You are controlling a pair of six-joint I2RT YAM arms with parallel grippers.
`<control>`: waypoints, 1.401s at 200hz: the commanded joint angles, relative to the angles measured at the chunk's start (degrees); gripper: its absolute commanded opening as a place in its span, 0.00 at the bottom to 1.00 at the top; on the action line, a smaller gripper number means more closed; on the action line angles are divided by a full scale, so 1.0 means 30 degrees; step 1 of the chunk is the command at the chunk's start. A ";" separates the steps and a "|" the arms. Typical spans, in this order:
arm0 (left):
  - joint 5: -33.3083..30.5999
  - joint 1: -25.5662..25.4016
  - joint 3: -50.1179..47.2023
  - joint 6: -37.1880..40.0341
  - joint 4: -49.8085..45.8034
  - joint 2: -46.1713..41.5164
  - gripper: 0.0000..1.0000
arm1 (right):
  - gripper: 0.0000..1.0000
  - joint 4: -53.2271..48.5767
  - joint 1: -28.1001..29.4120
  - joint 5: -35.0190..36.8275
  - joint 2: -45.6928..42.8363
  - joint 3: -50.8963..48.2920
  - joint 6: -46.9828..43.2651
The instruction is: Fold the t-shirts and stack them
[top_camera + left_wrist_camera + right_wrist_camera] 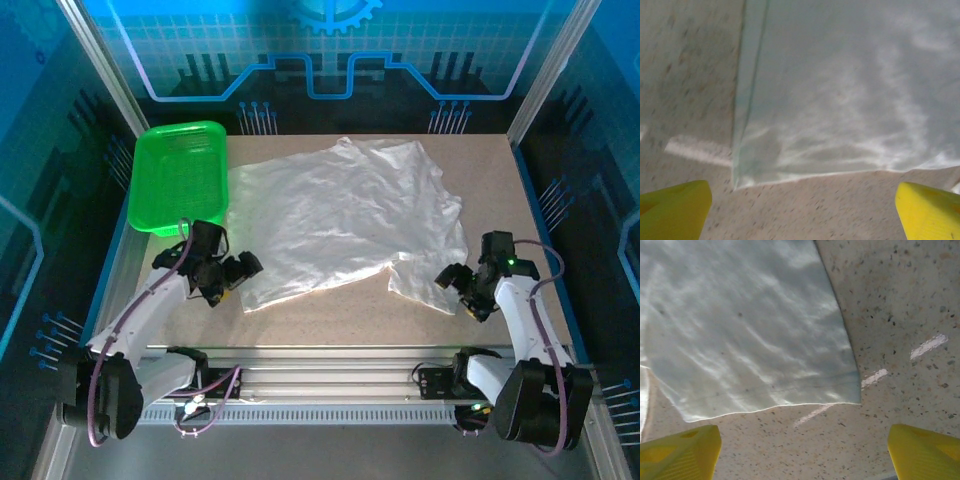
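The left claw (232, 278) stands wide open with nothing in it. The near left hem corner of the t-shirt (340, 215) lies flat just ahead of its yellow fingers (672, 212). The right claw (462, 292) is spread just as wide and is also empty, and the edge of a sleeve lies just in front of it.

The left wrist view shows that the claw (800, 217) is clear of the cloth. A strip of bare speckled surface (685, 75) separates the fingertips from the t-shirt (840, 100), whose hem runs straight away from the claw. The right wrist view shows the same gap before the claw (802, 452), with the stitched hem of the sleeve lying across the surface (900, 315).

From above, the whole garment is spread out beyond both claws, plain white side up and rumpled. The collar is toward the right side. A green basket (178, 130) sits beyond the left claw, just beside the t-shirt. Both wrist views cut the fingers off at the frame edge. Glare washes out the folds in the cloth.
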 commanded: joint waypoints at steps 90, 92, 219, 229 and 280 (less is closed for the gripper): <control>0.1303 -0.1280 -0.2851 -0.3246 0.2971 0.1535 0.81 | 0.80 0.1163 0.1809 0.1497 0.1828 -0.1063 0.0746; 0.1353 -0.1281 -0.2912 -0.3274 0.3073 0.1589 0.80 | 0.79 0.1228 0.1831 0.1486 0.1839 -0.1075 0.0752; 0.0360 -0.1310 -0.3688 -0.3217 0.4776 0.3588 0.04 | 0.14 0.4900 0.2102 0.1821 0.6729 0.0187 0.1127; -0.0124 -0.1267 -0.3644 -0.3069 0.4285 0.3293 0.00 | 0.08 0.4715 0.2076 0.1988 0.6597 0.0210 0.1040; -0.0792 -0.0389 -0.4302 -0.2889 0.2198 0.0562 0.00 | 0.00 0.1434 0.1857 0.2624 0.2982 0.0604 0.0657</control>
